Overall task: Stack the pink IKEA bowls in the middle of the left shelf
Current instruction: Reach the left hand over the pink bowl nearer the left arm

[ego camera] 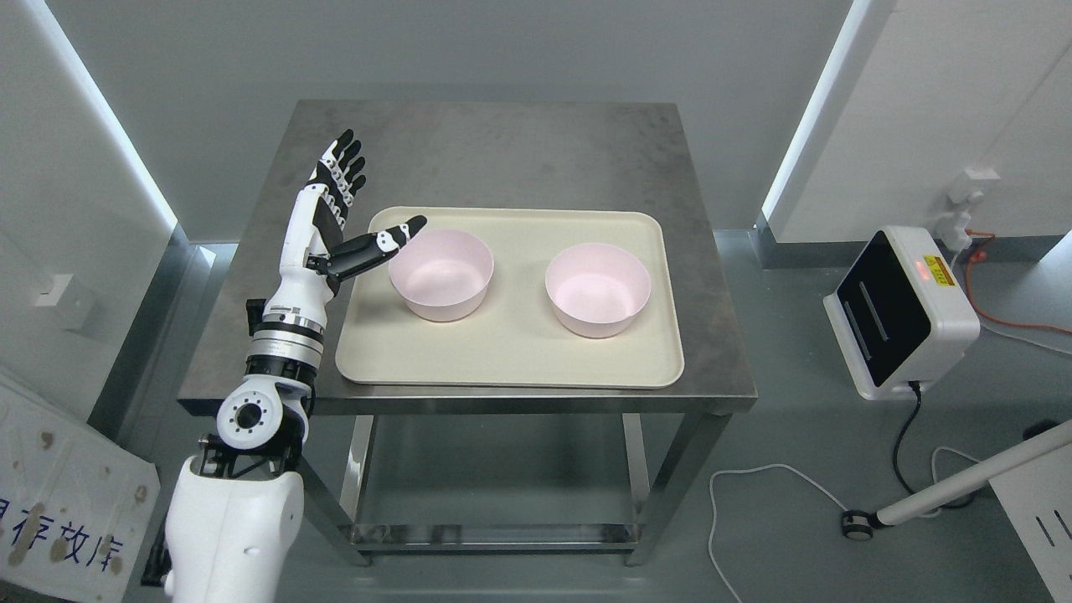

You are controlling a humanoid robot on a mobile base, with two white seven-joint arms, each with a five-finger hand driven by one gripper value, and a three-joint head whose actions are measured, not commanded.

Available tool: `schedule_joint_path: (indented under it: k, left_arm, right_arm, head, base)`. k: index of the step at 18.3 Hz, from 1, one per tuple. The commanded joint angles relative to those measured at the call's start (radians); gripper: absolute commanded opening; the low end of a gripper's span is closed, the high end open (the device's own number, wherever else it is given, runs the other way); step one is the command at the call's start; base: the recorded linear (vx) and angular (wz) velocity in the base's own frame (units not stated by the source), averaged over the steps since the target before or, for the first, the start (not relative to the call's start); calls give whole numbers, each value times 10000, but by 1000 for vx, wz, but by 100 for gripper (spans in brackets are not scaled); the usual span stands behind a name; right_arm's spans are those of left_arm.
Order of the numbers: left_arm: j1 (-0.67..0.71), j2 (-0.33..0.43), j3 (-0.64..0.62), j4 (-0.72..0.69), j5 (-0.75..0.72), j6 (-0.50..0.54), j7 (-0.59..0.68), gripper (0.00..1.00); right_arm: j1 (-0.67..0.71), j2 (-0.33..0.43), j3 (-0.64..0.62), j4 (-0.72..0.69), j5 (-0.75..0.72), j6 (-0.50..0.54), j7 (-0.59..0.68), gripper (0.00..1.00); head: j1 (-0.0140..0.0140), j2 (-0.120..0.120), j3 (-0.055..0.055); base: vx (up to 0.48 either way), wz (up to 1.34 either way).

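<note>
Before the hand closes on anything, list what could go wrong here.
1. The left hand is open beside the left pink bowl, thumb near its rim; a shallow pinch on that smooth wall may slip.
2. Pushing sideways could slide this bowl across the beige tray toward the right pink bowl.
3. The tray sits near the steel table front edge, so a hard nudge might shift it off.

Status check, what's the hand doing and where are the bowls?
Left robot hand open, beside left bowl. Right bowl apart, both on tray. Nothing blocking.
</note>
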Motion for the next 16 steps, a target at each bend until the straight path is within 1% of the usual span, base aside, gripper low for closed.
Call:
schedule_joint_path:
  k: [1, 4, 5, 7, 8, 9, 10, 11, 12, 13, 14, 16]
  left_arm:
    - [61, 419, 293, -93, -9, -85, -482, 100]
    - [15, 403, 293, -63, -9, -40, -422, 100]
    - [-30, 495, 293, -63, -9, -116, -513, 100]
    - [-656, 846, 247, 14, -9, -132, -818, 100]
    - [-1146, 1471, 171, 242, -9, -25, -1565, 100]
    - [-1743, 2267, 64, 654, -131, -9, -2741, 98]
    - [-2174, 2928, -241, 1023, -664, -9, -3816, 98]
    - [-2528, 3512, -730, 1406, -1656, -9, -4829, 98]
    - [-2881, 3806, -1130, 1866, -2699, -24, -5599, 98]
    - [-3294, 3900, -1301, 2326, -3468, -85, -6062, 98]
    - [-3587, 3856, -1348, 2619, -3886, -86, -6127, 98]
    - [-3773, 3703, -1471, 2805, -4074, -86, -6128, 98]
  right_arm:
    - [0, -175, -92, 1, 77, 0, -1, 100]
    - [0, -175, -92, 1, 77, 0, -1, 100]
    - [0, -175, -92, 1, 77, 0, -1, 100]
    - [0, -175, -92, 1, 77, 0, -1, 100]
    - [0, -175, -92, 1, 77, 0, -1, 100]
    - [0, -175, -92, 1, 77, 0, -1, 100]
    - [0, -175, -92, 1, 77, 0, -1, 100]
    - [0, -175, -92, 1, 77, 0, -1, 100]
    - [0, -175, -92, 1, 77, 0, -1, 100]
    - [0, -175, -92, 1, 77, 0, -1, 100]
    - [0, -175, -92, 1, 77, 0, -1, 100]
    - [0, -175, -92, 1, 77, 0, -1, 100]
  head:
    - [0, 0, 0]
    - [0, 0, 0]
    - [0, 0, 0]
    - [0, 0, 0]
    - [0, 0, 0]
    - [0, 0, 0]
    - [0, 0, 0]
    - [0, 0, 0]
    - [0, 0, 0]
    - [0, 0, 0]
    - [0, 0, 0]
    - [0, 0, 0]
  base:
    - [41, -12]
    - [28, -3]
    - [0, 0]
    - [0, 0]
    - [0, 0]
    - [0, 0]
    - [0, 0]
    - [0, 0]
    - [0, 0]
    - [0, 0]
    - [0, 0]
    - [0, 0]
